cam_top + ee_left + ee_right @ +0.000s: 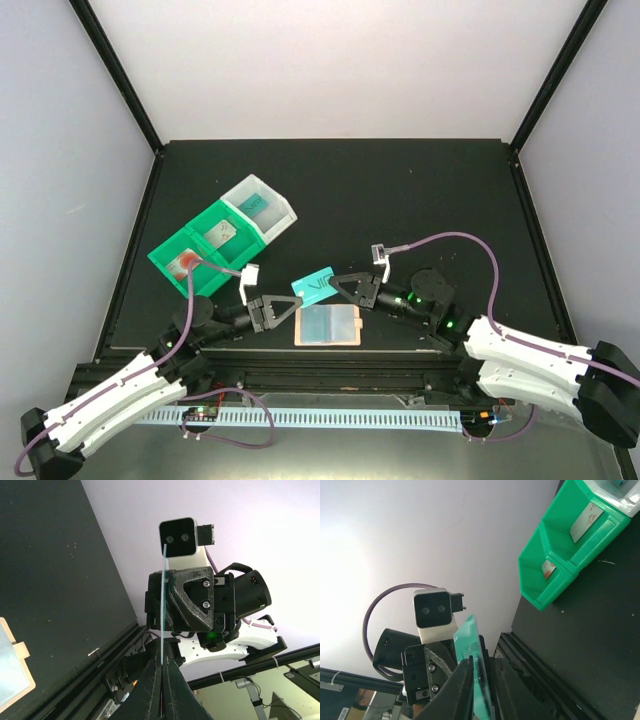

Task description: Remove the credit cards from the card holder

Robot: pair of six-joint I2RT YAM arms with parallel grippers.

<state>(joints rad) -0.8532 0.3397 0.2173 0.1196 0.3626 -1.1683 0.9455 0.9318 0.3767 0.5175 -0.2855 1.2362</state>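
A black table (420, 200) is noted, with a two-compartment green bin (165, 262) and a white bin (283, 212) set touching at left centre. The left gripper (290, 308) is seen clamped tight on the near end of a teal card (316, 286), which is held in the air, edge-on in the left wrist view. The right gripper (338, 285) is seen with narrow jaws about the card's other end; whether they press it cannot be told. The holder (327, 325) is found open and flat near the front edge, just below that card. A red-blotched card (184, 263) and a pale card (220, 233) are seen in the green bin, a second teal card (256, 204) in the white.
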